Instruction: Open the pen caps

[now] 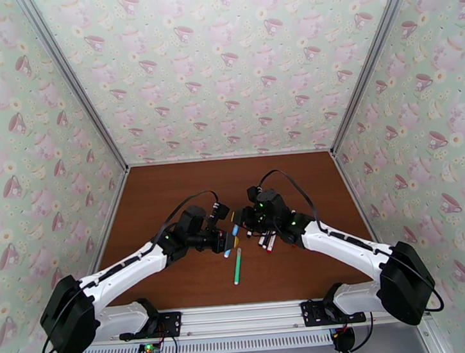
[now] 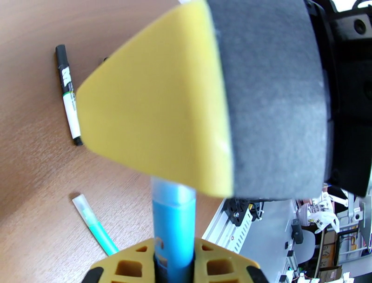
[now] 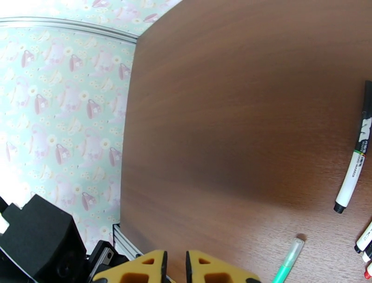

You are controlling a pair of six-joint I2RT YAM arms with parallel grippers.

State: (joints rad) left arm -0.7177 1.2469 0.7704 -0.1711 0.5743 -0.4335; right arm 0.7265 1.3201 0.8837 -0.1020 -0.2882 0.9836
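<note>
Pen [image 2: 173, 225] clamped in left tool [image 2: 174, 261], light blue cap [image 2: 173, 190] pointing outward, right tool [image 3: 176, 266] slightly open

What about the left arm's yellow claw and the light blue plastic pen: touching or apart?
Touching. In the left wrist view the light blue plastic pen stands clamped between the yellow fingers of the left gripper, both pressed against its sides, no gap.

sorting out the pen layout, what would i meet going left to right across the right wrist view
right gripper → green pen → white marker
</note>
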